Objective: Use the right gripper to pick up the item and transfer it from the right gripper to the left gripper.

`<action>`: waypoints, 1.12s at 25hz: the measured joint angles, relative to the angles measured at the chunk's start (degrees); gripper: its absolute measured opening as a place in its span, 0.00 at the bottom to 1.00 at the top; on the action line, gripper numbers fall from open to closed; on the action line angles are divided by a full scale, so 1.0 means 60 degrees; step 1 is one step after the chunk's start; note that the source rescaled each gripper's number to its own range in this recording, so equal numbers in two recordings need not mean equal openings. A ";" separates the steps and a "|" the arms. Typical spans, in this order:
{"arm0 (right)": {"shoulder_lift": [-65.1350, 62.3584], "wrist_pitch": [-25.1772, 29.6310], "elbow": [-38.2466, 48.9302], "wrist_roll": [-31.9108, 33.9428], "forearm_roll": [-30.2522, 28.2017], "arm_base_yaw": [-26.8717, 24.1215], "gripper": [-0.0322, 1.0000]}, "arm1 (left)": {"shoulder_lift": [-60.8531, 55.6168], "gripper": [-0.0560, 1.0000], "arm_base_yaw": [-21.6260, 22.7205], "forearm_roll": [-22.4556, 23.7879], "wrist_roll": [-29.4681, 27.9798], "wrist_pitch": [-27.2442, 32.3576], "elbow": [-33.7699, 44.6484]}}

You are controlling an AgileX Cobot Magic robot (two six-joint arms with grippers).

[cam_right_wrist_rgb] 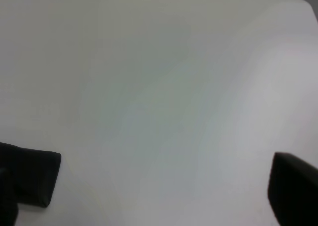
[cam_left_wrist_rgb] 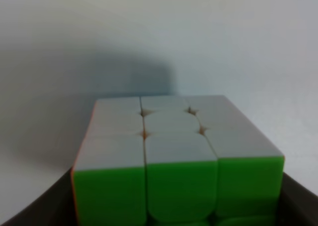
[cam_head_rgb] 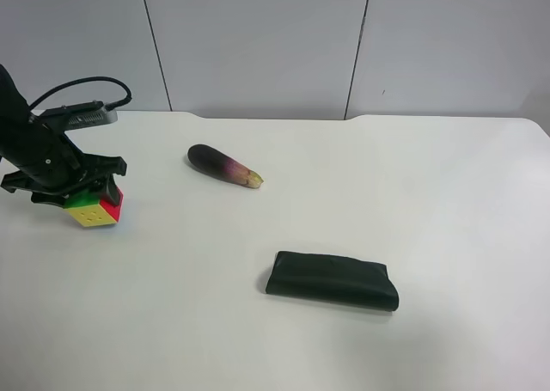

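Observation:
The puzzle cube, with yellow, green and red faces showing, sits at the left of the white table in the exterior high view. The black gripper of the arm at that view's left is closed around its top. The left wrist view shows this is my left gripper: the cube fills the space between the dark fingers, green face toward the camera. I cannot tell whether the cube touches the table. My right gripper is open and empty over bare table. The right arm is out of the exterior high view.
A dark purple eggplant lies on the table behind the middle. A flat black pouch lies nearer the front, right of centre. A grey panelled wall stands behind the table's far edge.

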 joint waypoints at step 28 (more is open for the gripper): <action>0.0000 0.0000 0.0000 0.0000 0.0000 0.0000 1.00 | -0.1103 0.99 0.0000 0.0209 -0.0028 0.1528 -0.0789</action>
